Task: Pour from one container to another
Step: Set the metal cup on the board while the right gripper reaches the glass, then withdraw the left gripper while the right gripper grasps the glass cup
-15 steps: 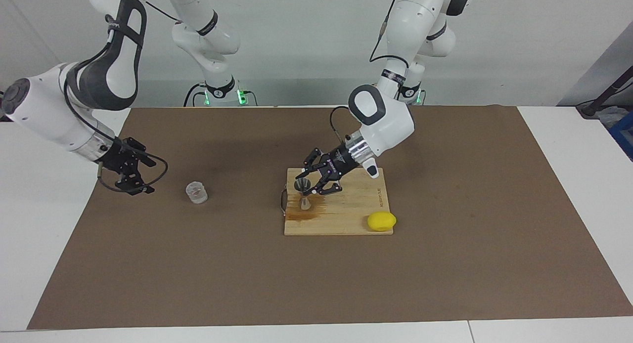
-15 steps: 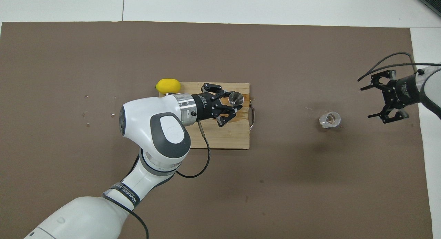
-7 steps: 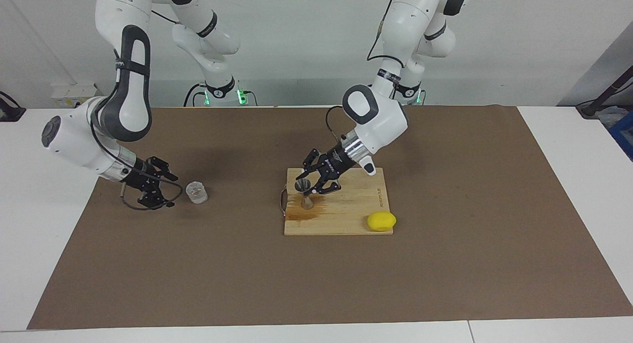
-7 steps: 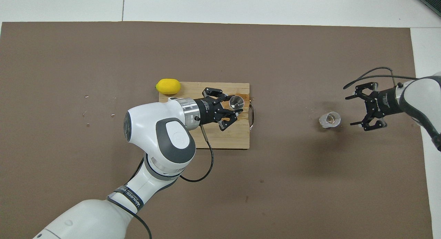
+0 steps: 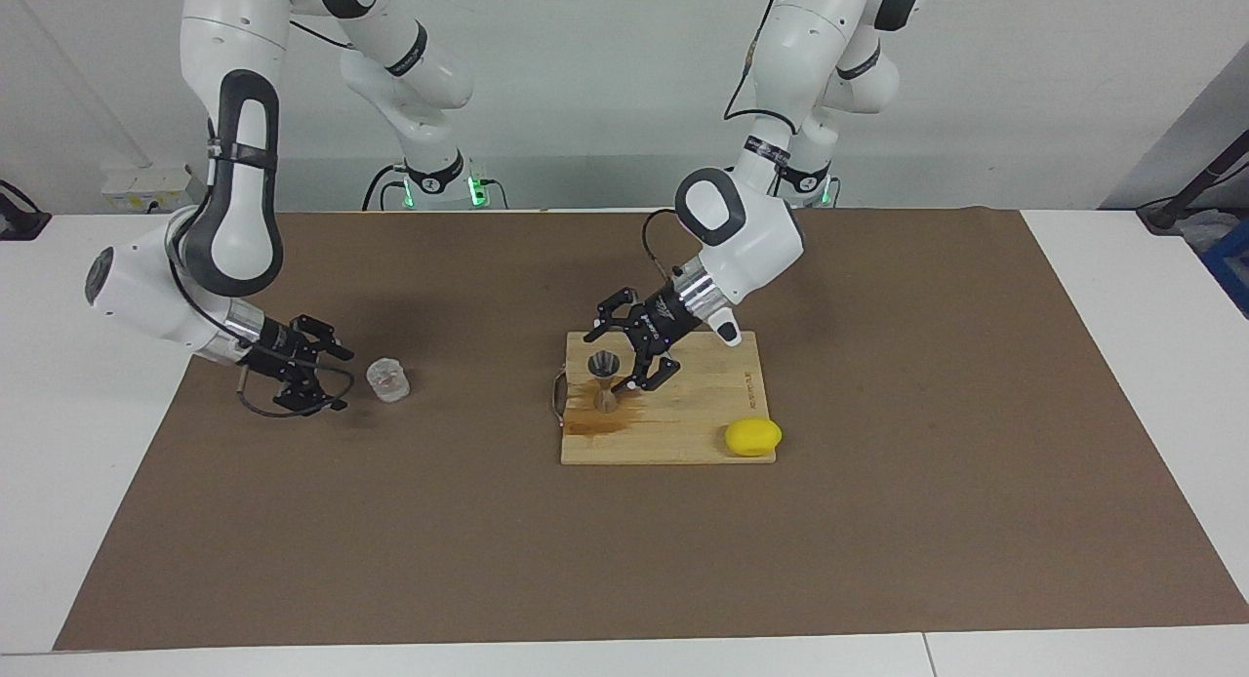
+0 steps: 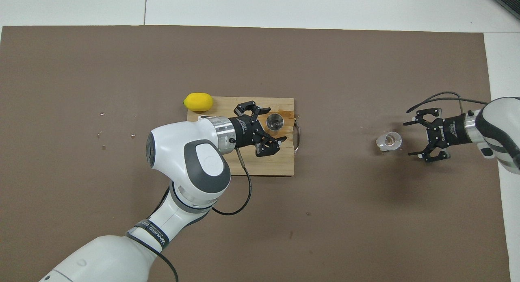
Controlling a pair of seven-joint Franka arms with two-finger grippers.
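A: Progress first. Brown mat (image 5: 878,521) fills most of the facing view, nothing held by either arm. Wooden board (image 5: 683,433) sits mid-frame with a wet brown stain at its lower left corner, so I'd guess liquid has hit the board, but can't tell if the pour counts as done.

B: Where are the 2 containers?

A: Steel jigger (image 5: 604,379) stands upright on the board by that stain, centre of frame. Glass cup (image 5: 388,379) is upright on the mat at centre left, well apart from the jigger. Can't tell from here whether either holds liquid.

B: Grippers?

A: Left gripper (image 5: 636,355) is over the board just beside the jigger, fingers spread apart, not clamped on it. Right gripper (image 5: 317,370) is low at left of frame, just beside the cup, fingers apart, cup not between them.

B: What's left, what's in the way?

A: If the pour isn't done: grasp cup, carry across, tip into jigger. Lemon (image 5: 752,436) sits at the board's lower right corner, clear of that path. Left gripper close to the jigger rim is the main crowding risk.
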